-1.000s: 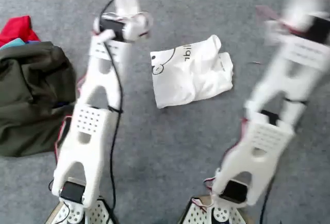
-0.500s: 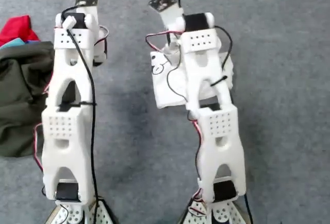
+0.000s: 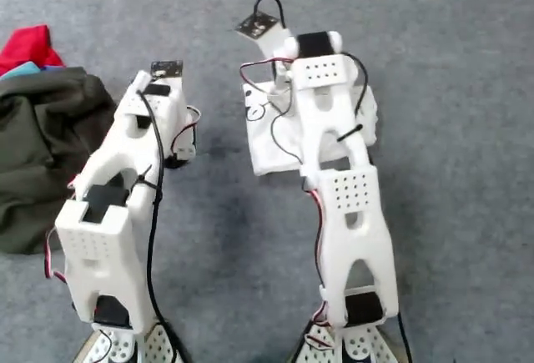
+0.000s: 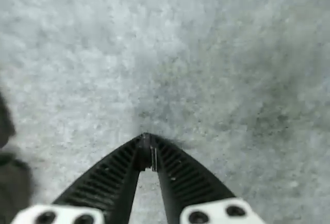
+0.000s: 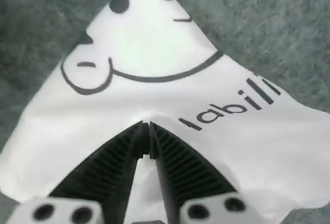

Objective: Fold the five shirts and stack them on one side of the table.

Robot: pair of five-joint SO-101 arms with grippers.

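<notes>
One change: left fingers (image 4: 124, 168) retracted.

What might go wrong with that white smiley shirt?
The right gripper, fingers shut, sits over the crumpled white printed shirt, so it may just push and bunch the cloth. The left gripper is over the bare grey table, away from the shirt, so a one-armed fold might come out crooked.

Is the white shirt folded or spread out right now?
Folded, roughly: the white shirt lies as a compact, rumpled bundle on the grey table, no sleeves spread out.
</notes>
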